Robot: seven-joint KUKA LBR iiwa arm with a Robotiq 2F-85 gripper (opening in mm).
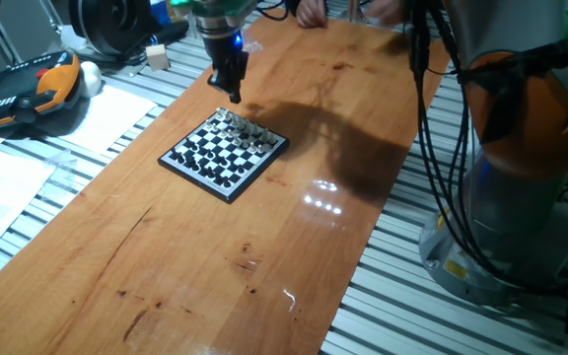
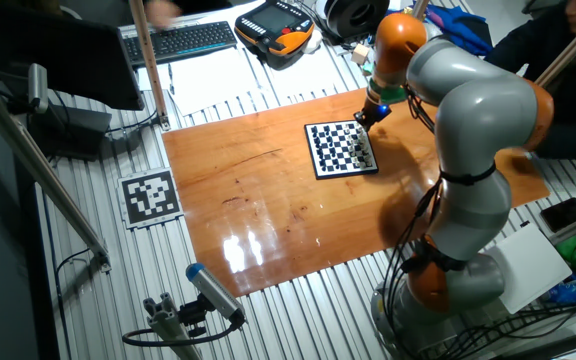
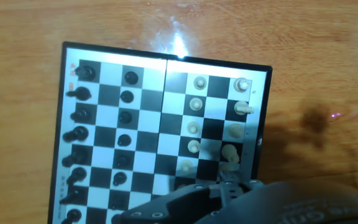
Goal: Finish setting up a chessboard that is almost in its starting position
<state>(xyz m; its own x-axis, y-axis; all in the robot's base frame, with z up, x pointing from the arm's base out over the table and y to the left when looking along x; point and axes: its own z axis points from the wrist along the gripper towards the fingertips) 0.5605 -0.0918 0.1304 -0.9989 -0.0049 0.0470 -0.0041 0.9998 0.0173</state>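
On the wooden tabletop (image 1: pixel 264 237) lies the chessboard (image 1: pixel 224 154), a small square board with a black rim and black-and-white squares, flat and set at an angle to the tabletop's edges in one fixed view. Black pieces (image 3: pixel 79 134) stand in two columns on the board's left half in the hand view, and white pieces (image 3: pixel 194 124) stand in two columns on its right half. The white pieces (image 3: pixel 245 109) in the outermost column stand upright, and one of them sits just at the dark edge of the end effector's housing.

Above the board's far corner, the end effector (image 1: pixel 233 91) hangs from the arm, pointing down, its tip just above the white pieces. A blue light glows on the wrist above it. From the other fixed view, the end effector (image 2: pixel 371 113) sits at the far edge of the chessboard (image 2: pixel 340 148), with the grey and orange arm (image 2: pixel 468 150) arching over the tabletop's right side. Whether the fingers are apart or together cannot be told: in the hand view only the dark housing fills the lower edge, and in both fixed views the tip is too small.

Beyond the tabletop, a black and orange handheld controller (image 1: pixel 23 91) rests on the slatted metal bench, near some white paper sheets (image 1: pixel 97 123). A keyboard (image 2: pixel 183 40) lies farther back, and a printed marker tag (image 2: pixel 149 197) lies beside the tabletop.
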